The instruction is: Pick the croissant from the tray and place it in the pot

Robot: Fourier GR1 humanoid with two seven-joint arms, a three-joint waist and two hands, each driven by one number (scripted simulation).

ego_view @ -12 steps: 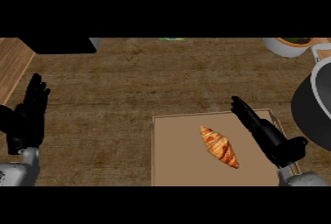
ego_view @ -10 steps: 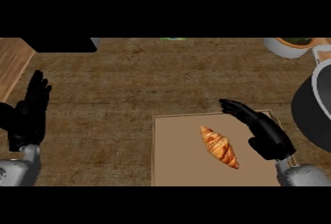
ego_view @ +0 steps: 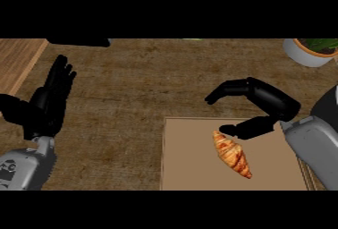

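Note:
A golden-brown croissant (ego_view: pixel 232 154) lies diagonally on the tan tray (ego_view: pixel 191 170) at the lower right of the counter. My right hand (ego_view: pixel 267 100) hovers over the tray's far edge, open, with its fingers arched forward and down. Its thumb (ego_view: pixel 247 129) sits just beside the croissant's upper tip, and nothing is held between thumb and fingers. A sliver of the dark pot (ego_view: pixel 330 105) shows at the right edge, mostly hidden behind my right forearm. My left hand (ego_view: pixel 46 105) rests open at the left, fingers pointing up.
A white planter with green leaves (ego_view: pixel 310 51) stands at the far right corner. A wooden board (ego_view: pixel 16 62) lies at the far left, and a dark object (ego_view: pixel 79 42) sits at the top edge. Brown countertop stretches between the hands.
My right hand has swung left and forward over the tray's far edge, its fingers bending from straight into an arch above the croissant's tip. The left hand has shifted slightly right and forward; the croissant stays still.

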